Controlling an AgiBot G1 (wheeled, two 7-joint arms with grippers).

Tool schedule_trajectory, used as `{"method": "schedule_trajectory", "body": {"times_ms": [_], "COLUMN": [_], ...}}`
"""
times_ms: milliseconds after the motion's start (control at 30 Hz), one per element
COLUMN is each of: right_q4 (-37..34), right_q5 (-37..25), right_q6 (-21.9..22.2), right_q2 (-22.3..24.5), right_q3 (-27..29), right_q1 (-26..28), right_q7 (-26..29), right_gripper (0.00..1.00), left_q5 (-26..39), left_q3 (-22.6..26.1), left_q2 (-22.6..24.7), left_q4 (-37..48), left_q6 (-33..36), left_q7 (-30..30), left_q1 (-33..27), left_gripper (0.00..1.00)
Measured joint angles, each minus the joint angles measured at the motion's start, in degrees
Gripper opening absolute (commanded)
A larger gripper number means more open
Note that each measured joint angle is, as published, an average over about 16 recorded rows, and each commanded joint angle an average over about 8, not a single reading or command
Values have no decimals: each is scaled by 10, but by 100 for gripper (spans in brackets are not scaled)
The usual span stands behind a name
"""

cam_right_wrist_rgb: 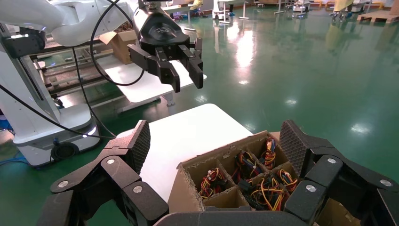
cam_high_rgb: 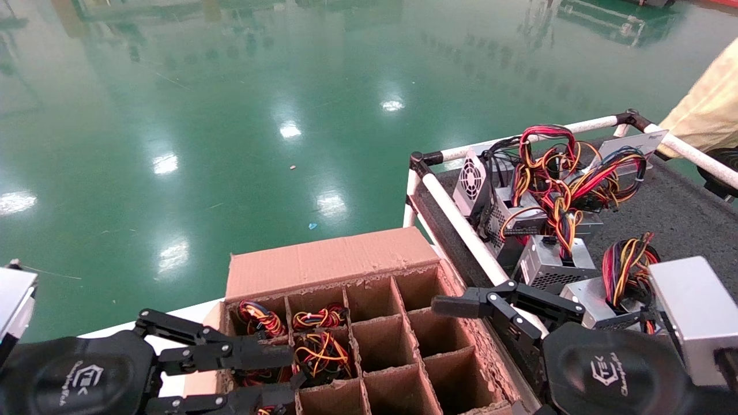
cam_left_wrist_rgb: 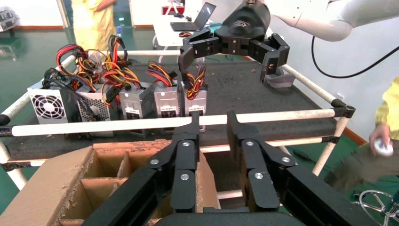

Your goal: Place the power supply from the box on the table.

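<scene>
**Both grippers hanging empty over the box**

Green glossy floor is stretching behind your work area. Your left gripper (cam_high_rgb: pixel 291 369) is hovering over the near-left cells of the box (cam_high_rgb: pixel 369 271), fingers spread, holding nothing. Your right gripper (cam_high_rgb: pixel 455 323) is hanging spread wide over the box's right edge, beside the table (cam_high_rgb: pixel 686 213). Power supplies (cam_high_rgb: pixel 553 262) are sitting in a row along the table's left rail, wires (cam_high_rgb: pixel 314 349) filling the box's left cells.

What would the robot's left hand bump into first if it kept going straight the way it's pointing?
Probably the white rail at the table's near edge. The left hand, empty and open, hangs above the box pointing at it; depth is unclear.
</scene>
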Motion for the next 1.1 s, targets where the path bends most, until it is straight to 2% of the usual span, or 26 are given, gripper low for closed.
{"method": "schedule_trajectory", "body": {"times_ms": [400,433,633,667,700,1100], "right_q4": [0,0,1,1,0,-42], "right_q5": [0,0,-1,-4,-7,-102], "right_q6": [0,0,1,2,3,45], "right_q2": [0,0,-2,-4,-6,-55], "right_q3": [0,0,-1,-2,-3,-44], "right_q1": [0,0,0,1,2,30], "right_q7": [0,0,-1,-2,-3,-26], "right_gripper": [100,100,100,100,100,100], "left_q5": [0,0,0,0,0,0], "left_q3": [0,0,0,0,0,0], "left_q2": [0,0,0,0,0,0], "left_q4": [0,0,0,0,0,0], "left_q6": [0,0,0,0,0,0], "left_q7": [0,0,0,0,0,0], "left_q1": [0,0,0,0,0,0], "left_gripper": [2,8,83,94,100,100]}}
